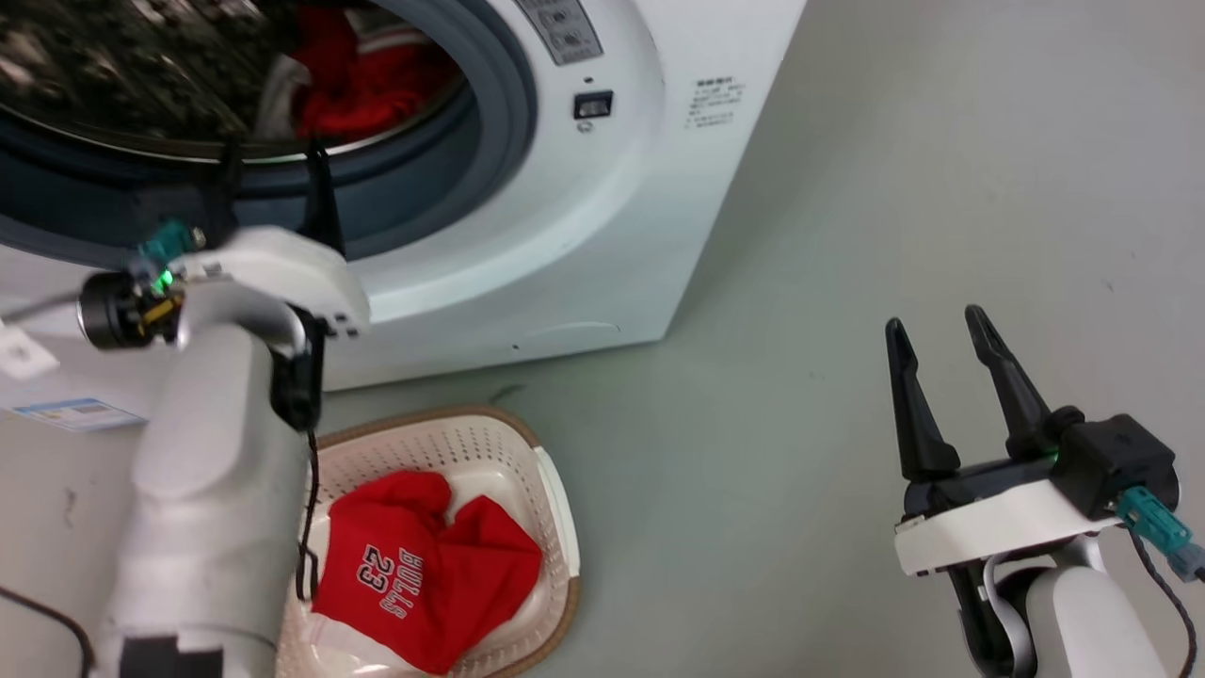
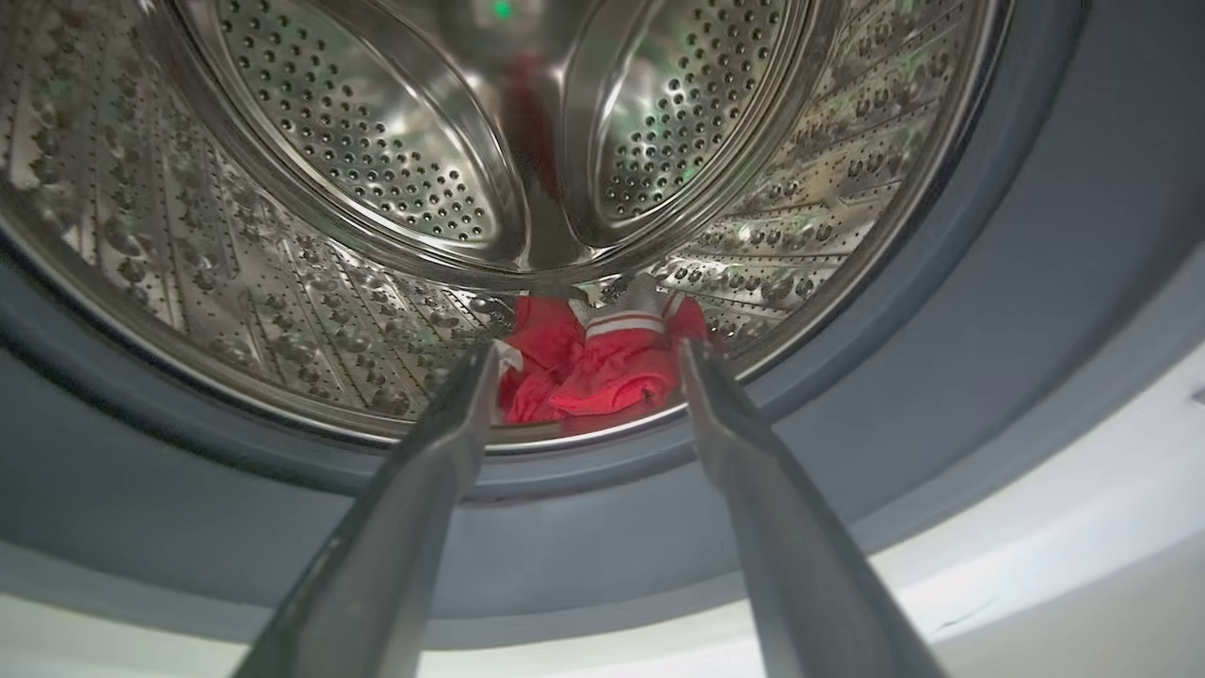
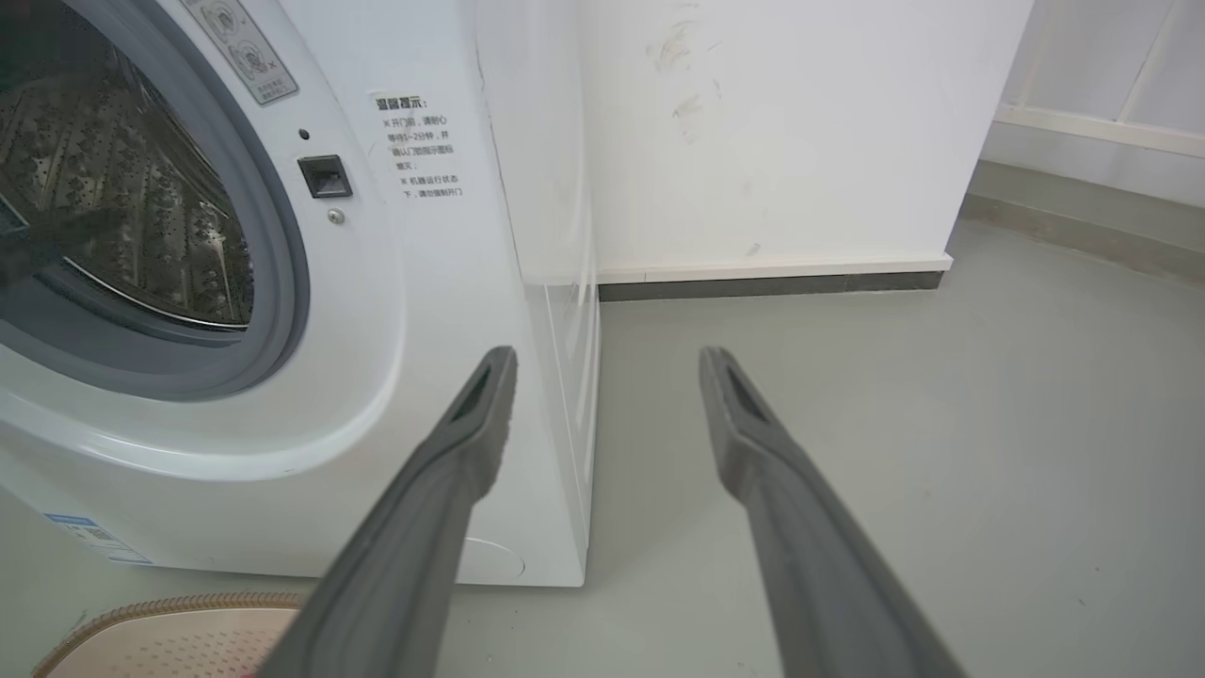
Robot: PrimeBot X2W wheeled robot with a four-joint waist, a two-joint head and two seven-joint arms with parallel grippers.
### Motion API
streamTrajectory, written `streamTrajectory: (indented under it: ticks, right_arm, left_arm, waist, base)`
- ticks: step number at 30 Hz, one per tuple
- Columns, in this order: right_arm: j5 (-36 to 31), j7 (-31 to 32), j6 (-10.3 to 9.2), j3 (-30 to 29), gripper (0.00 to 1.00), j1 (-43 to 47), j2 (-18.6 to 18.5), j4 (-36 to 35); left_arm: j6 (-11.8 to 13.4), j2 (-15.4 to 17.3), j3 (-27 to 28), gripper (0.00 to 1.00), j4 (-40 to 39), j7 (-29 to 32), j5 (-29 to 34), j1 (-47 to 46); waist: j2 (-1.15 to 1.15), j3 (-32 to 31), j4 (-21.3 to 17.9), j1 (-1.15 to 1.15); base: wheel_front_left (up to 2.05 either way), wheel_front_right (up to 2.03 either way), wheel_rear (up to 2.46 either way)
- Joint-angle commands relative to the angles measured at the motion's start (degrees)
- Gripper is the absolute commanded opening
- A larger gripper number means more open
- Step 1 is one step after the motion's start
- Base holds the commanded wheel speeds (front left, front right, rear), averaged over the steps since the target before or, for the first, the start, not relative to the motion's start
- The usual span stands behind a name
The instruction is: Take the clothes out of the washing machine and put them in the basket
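The white washing machine (image 1: 602, 217) stands with its drum exposed; red clothes (image 1: 362, 80) with white trim lie low inside the steel drum (image 2: 377, 188). My left gripper (image 1: 273, 155) is at the grey door ring, open, its fingers pointing at the red clothes (image 2: 602, 372) without touching them. A red garment (image 1: 424, 574) with white lettering and numerals lies in the cream basket (image 1: 555, 499) on the floor before the washer. My right gripper (image 1: 937, 330) hangs open and empty over the floor to the right, with the washer's front (image 3: 405, 282) on its left.
Grey floor (image 1: 847, 282) stretches to the right of the washer. A white wall with a dark skirting (image 3: 772, 282) stands behind it. The basket's corner (image 3: 160, 640) shows low in the right wrist view. A door latch socket (image 1: 593, 104) sits on the washer's front.
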Motion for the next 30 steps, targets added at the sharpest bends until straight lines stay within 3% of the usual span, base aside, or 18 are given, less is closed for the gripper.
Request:
streamTrajectory:
  ticks: [1, 15, 30]
  right_arm:
    - [0.53, -0.73, -0.02, 0.43, 1.00, -1.38, 0.06, 0.42]
    - [5.49, -3.58, -0.03, 5.41, 1.00, -6.87, 0.08, 4.89]
    - [9.67, -3.67, -0.03, 9.07, 1.00, -9.76, 0.08, 4.79]
  left_arm:
    - [-0.41, 0.95, 0.08, 1.00, 2.13, 0.84, -0.34, -2.83]
    - [-1.60, 9.92, 0.03, 1.00, 17.95, 16.69, -0.90, -25.18]
    - [2.07, 14.87, 0.31, 1.00, 23.80, 40.84, -2.42, -40.53]
  waist:
    - [0.00, 3.49, -2.41, 0.00]
    - [0.00, 13.36, -9.14, 0.00]
    - [0.00, 19.86, -15.06, 0.00]
  base:
    - [0.00, 0.00, 0.00]
    - [0.00, 0.00, 0.00]
    - [0.00, 0.00, 0.00]
